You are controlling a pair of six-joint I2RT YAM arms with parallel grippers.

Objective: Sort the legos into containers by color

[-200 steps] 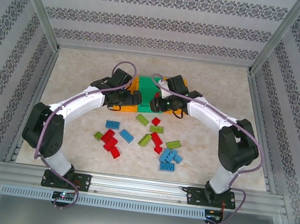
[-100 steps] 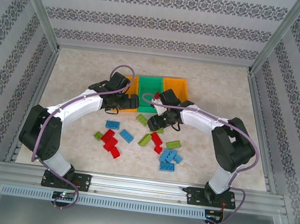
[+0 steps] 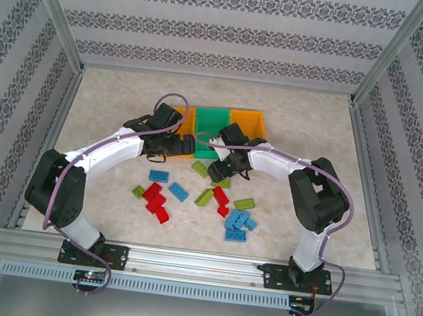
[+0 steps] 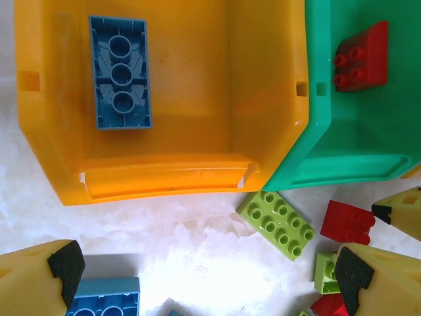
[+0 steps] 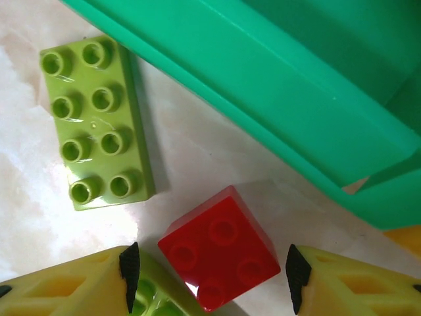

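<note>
The right claw (image 5: 210,275) stands apart, straddling a small red brick (image 5: 220,247) on the surface (image 5: 197,151) at lower centre, beneath the green bin (image 5: 276,79). The left claw (image 4: 210,270) gapes wide below the orange bin (image 4: 197,85), which holds a blue brick (image 4: 120,72). Loose legos (image 3: 238,224) lie mid-frame.

A lab test cell: aluminium frame (image 3: 197,265), patterned wall panels (image 3: 227,35), marbled tabletop (image 3: 315,140)
</note>
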